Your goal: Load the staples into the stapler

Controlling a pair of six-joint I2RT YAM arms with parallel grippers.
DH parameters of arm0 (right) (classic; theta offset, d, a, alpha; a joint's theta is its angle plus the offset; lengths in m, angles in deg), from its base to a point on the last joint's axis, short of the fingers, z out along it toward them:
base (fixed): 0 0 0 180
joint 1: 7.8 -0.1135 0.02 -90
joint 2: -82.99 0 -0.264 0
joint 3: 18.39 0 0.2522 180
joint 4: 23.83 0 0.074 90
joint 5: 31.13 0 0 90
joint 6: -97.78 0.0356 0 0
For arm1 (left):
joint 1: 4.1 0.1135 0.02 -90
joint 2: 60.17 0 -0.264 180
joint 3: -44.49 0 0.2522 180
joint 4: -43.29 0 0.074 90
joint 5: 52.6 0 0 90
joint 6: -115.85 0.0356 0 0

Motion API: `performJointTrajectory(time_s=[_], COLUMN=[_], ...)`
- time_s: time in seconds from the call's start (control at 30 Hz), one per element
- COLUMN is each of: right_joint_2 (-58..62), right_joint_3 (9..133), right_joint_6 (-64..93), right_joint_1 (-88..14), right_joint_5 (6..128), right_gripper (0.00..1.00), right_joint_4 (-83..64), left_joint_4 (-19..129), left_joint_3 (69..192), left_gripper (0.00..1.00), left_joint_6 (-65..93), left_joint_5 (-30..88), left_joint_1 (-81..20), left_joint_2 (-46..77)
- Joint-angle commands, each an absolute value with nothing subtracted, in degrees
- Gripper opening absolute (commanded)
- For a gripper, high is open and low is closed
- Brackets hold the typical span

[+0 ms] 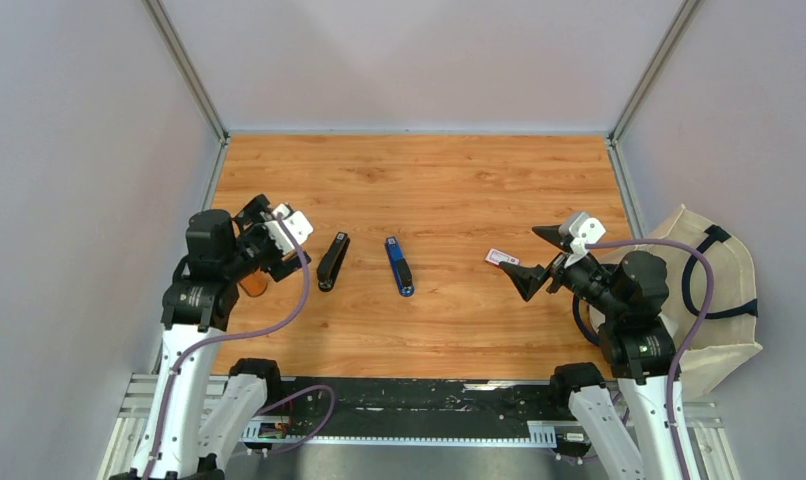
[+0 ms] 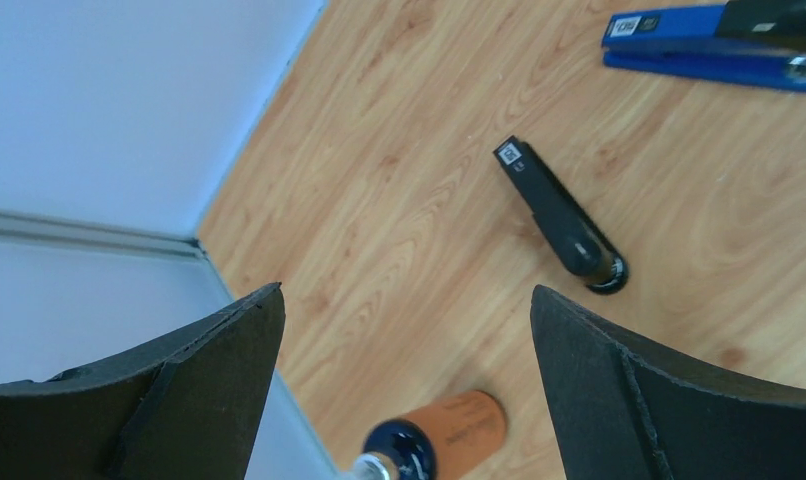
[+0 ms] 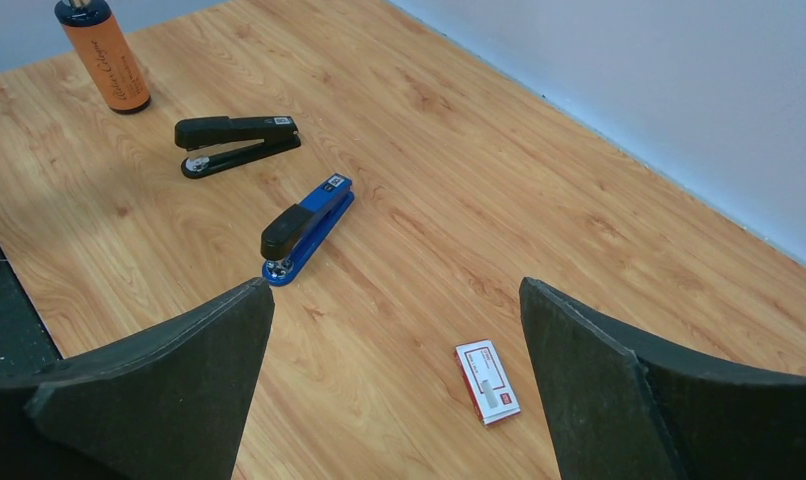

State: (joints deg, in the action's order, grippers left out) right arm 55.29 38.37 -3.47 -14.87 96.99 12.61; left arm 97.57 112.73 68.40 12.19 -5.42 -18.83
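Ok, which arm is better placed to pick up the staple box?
Right, probably. The staple box lies just ahead of the right gripper, fingers open; the left gripper sits beyond the blue stapler and black stapler, by the orange bottle.

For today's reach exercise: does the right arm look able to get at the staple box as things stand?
Probably yes: the staple box lies just ahead of the open right fingers, with nothing between.

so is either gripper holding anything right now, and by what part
Nothing is held: the left gripper and right gripper are both open and empty.
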Motion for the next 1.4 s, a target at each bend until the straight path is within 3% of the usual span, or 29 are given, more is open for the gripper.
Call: performJointTrajectory(time_s=[0.0, 0.17, 0.4, 0.63, 0.87, 1.37], right_joint_2=[55.2, 54.8, 54.6, 53.5, 52.0, 51.3], right_joint_3=[38.3, 38.1, 37.7, 37.8, 37.6, 37.3], right_joint_6=[-4.8, -4.8, -5.3, -6.5, -7.3, -7.7], right_joint_1=[-15.2, -15.1, -15.1, -15.2, -16.2, -17.0], right_joint_5=[98.1, 98.4, 98.1, 97.4, 97.2, 96.7], right_gripper=[1.0, 1.0, 1.0, 1.0, 1.0, 1.0], right_joint_4=[11.2, 11.3, 11.5, 11.8, 11.9, 11.6], left_joint_4=[88.1, 75.8, 89.3, 93.9, 93.7, 86.7], left_joint_3=[109.2, 99.9, 109.0, 108.6, 103.8, 98.9], left_gripper=[1.0, 1.0, 1.0, 1.0, 1.0, 1.0], left_joint_6=[84.6, 104.7, 126.4, 146.7, 153.5, 152.0], left_joint_5=[18.2, 13.0, 7.8, 7.5, 7.3, 8.9], left_joint_1=[-9.0, -9.3, -9.3, -10.4, -12.1, -18.8], left_joint_2=[-16.1, -14.2, -0.8, 7.0, 10.8, 14.7])
